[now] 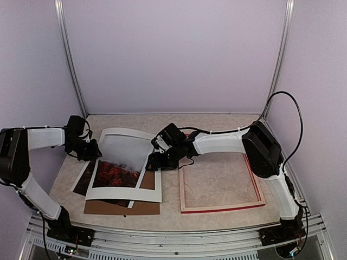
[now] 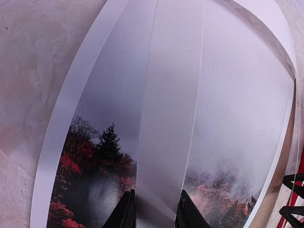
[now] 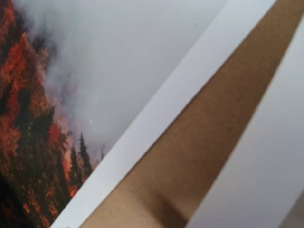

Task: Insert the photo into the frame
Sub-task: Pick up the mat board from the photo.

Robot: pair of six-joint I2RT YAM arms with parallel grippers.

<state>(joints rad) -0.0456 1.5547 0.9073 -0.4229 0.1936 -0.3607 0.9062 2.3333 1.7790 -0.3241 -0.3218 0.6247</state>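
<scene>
The photo (image 1: 111, 174), red foliage near and grey mist far, lies on the table under a white mat board (image 1: 153, 189). It shows through the mat's window and sticks out past the mat's left side. The frame (image 1: 221, 206) lies flat at the right, pale wood up, red at its outer edge. My left gripper (image 1: 91, 149) stands over the mat's left strip (image 2: 164, 118). That strip fills the narrow gap between its fingers (image 2: 124, 211). My right gripper (image 1: 154, 161) is at the mat's right strip (image 3: 266, 156), its fingers hidden. The photo (image 3: 71, 71) shows there too.
A brown backing board (image 1: 122, 207) lies under the photo and mat, sticking out at the near side and showing in the right wrist view (image 3: 209, 133). The right arm (image 1: 222, 143) reaches across above the frame's far side. Booth walls stand close around the table.
</scene>
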